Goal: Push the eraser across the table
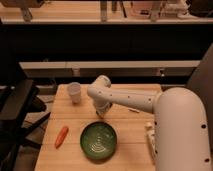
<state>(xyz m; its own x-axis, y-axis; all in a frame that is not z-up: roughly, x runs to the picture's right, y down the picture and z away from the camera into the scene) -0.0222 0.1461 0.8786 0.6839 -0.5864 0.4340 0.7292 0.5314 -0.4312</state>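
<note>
The light wooden table (75, 150) fills the lower middle of the camera view. A small pale flat piece (133, 110) that may be the eraser lies on it, just behind my white arm. My gripper (100, 112) points down at the tabletop, left of that piece and just behind the green bowl (99, 140). It is not touching the pale piece. My arm (130, 99) reaches in from the right and hides part of the table's right side.
A white cup (74, 92) stands at the table's back left, close to my gripper. An orange carrot-like item (61, 136) lies at the front left. A white object (149, 136) sits at the right edge. A dark chair (15, 107) stands to the left.
</note>
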